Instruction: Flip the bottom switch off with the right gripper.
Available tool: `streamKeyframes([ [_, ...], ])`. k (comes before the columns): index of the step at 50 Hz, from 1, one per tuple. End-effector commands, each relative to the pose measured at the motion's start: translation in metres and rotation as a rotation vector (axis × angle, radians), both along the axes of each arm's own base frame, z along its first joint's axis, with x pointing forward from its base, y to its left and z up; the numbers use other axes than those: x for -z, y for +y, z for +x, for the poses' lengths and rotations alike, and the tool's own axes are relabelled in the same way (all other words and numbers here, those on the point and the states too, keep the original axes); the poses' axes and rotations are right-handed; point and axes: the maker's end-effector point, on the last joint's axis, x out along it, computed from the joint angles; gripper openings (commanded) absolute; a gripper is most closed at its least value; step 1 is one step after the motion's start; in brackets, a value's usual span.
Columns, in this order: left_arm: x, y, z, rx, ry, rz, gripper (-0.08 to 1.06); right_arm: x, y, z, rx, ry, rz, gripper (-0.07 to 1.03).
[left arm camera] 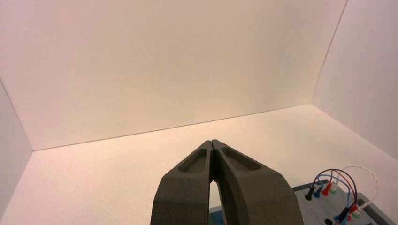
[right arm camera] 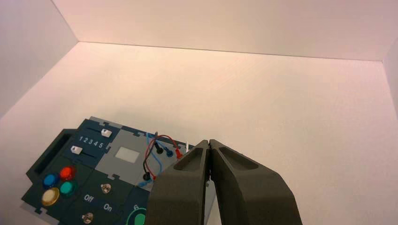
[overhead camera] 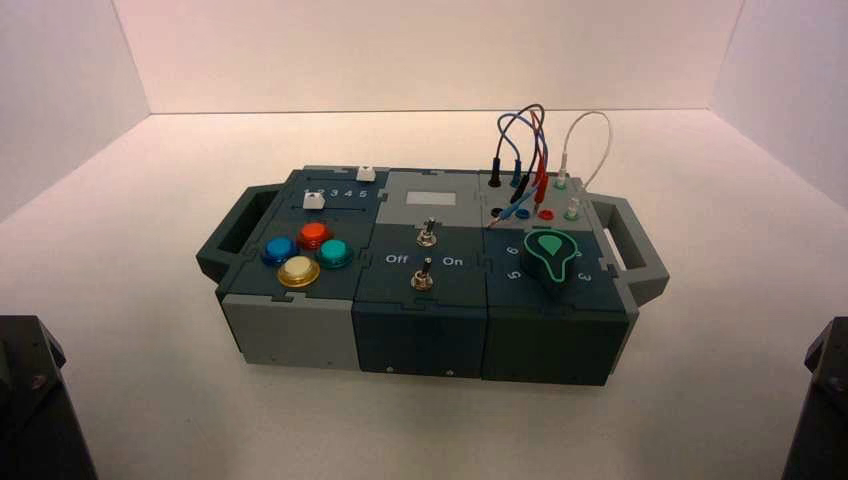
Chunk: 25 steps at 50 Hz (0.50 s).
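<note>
The bottom switch [overhead camera: 423,278] is a small silver toggle in the box's middle dark panel, just below the white "Off" and "On" lettering; it also shows in the right wrist view [right arm camera: 87,216]. A like toggle [overhead camera: 427,235] stands just behind it. My right gripper [right arm camera: 209,140] is shut on nothing and hangs in front of the box, off its right side. In the high view only a dark part of the right arm [overhead camera: 825,400] shows at the lower right corner. My left gripper [left arm camera: 212,140] is shut and empty, parked at the left.
The box [overhead camera: 300,335] has a handle at each end [overhead camera: 228,232]. Four coloured buttons [overhead camera: 298,270] sit front left, two white sliders [overhead camera: 314,201] behind them. A green-rimmed knob [overhead camera: 548,256] is at the right, and looped wires [overhead camera: 525,150] rise behind it. White walls enclose the table.
</note>
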Motion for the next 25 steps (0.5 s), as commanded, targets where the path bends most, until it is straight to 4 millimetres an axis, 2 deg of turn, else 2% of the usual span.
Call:
streamKeyframes([
  [1, -0.0083, 0.0007, 0.0002, -0.003, -0.021, -0.005, -0.03, -0.0023, 0.0005, 0.0041, 0.008, 0.009, 0.008, -0.02],
  [25, -0.01, 0.001, -0.001, -0.003, -0.025, -0.011, -0.03, 0.0044, 0.0013, 0.0078, 0.006, 0.043, -0.005, -0.02],
])
